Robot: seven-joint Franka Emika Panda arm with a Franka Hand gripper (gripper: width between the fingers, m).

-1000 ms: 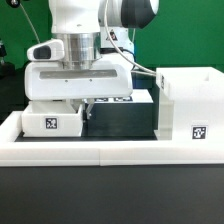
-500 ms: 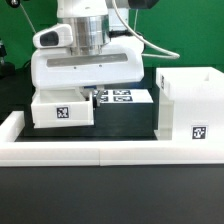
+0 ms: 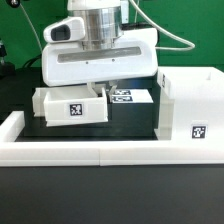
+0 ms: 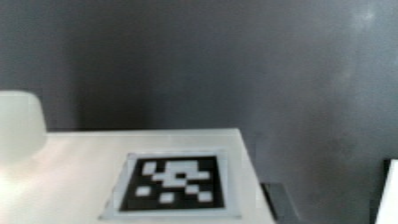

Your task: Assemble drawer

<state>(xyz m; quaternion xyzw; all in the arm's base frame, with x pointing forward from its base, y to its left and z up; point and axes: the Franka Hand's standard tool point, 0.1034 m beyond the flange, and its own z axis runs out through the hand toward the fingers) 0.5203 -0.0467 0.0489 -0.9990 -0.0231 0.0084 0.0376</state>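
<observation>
exterior view: the white two-finger gripper (image 3: 103, 92) hangs from its wide white hand body over the black table (image 3: 128, 122), left of centre in this view. straight under it sits a small white plastic open-top tray (image 3: 72, 108), with a black-and-white square tag on the face towards the camera. the tray is tilted and its far rim tucks up under the hand. the fingers go down astride the tray's right wall, one inside and one outside, and i read the claw as clenched on the tray.

the tall white plastic box housing (image 3: 190, 100) stands at the exterior view's right, upright, with a small square tag (image 3: 197, 132) low on its near face. it is apart from the tray, with bare table between them.

the marker board (image 3: 132, 97), thin, flat and white, lies on the table behind that gap, partly covered by the hand and just beside the tray's right end.

a long low white wall (image 3: 90, 152) runs across the front of the table, near the tray's lower edge.

wrist view: blurred. one pale finger (image 4: 15, 125) shows at the frame edge. a white flat surface (image 4: 71, 165) with a square tag on it lies against a dark ground. i cannot tell which part it belongs to.
</observation>
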